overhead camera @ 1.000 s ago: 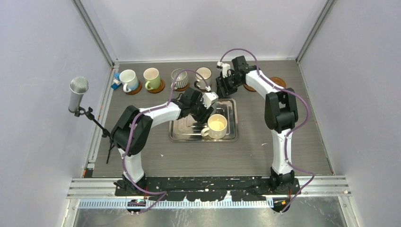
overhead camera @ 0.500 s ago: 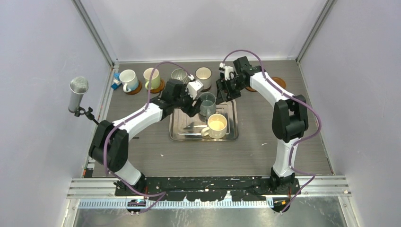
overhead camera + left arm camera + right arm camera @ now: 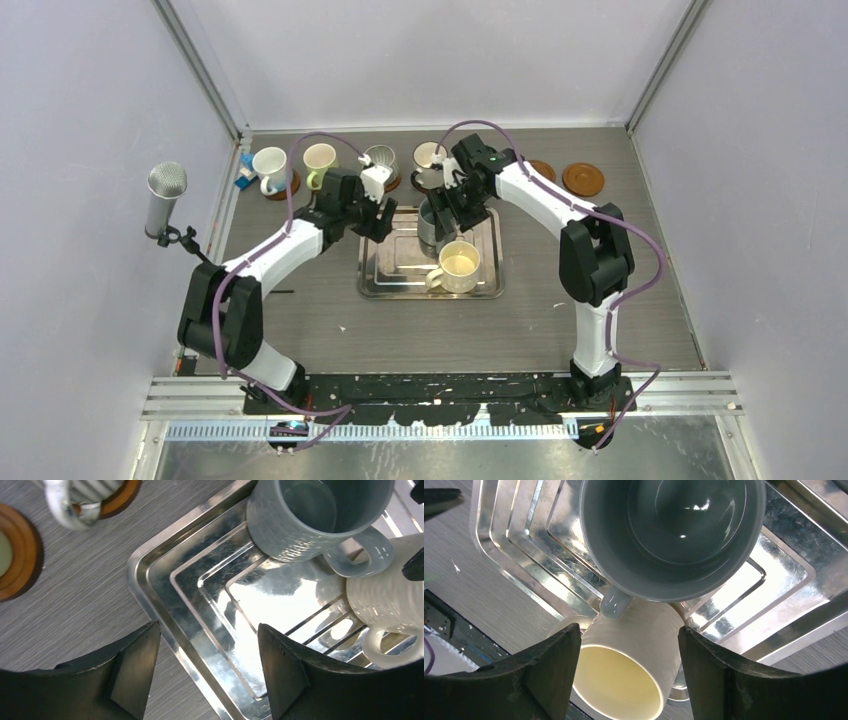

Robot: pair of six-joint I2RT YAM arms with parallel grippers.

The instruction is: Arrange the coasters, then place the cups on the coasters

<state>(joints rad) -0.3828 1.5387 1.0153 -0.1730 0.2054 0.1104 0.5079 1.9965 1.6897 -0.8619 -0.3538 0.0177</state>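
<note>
Along the back edge of the table: four cups seated on coasters; toward the back right corner, two bare coasters, well apart from the tray.

On the tray: grey-blue cup upright at the back edge, handle pointing forward at the cream cup just in front; touching or a hair apart, cannot tell which.

Over the tray's back left corner, left gripper; fingers spread, nothing between them but bare steel below.

Directly above the grey-blue cup, right gripper; fingers spread wide, nothing held.

Step in hand, by judgement: picking the grey-blue cup off the tray for a bare coaster.

To do it well: come down with one finger inside the rim and one outside the wall, on the side away from the handle; close firmly; lift straight up before travelling, so as not to drag the handle across the cream cup; hold the left arm off the tray; set down centred on the nearer bare coaster, base flat inside the raised rim.
</note>
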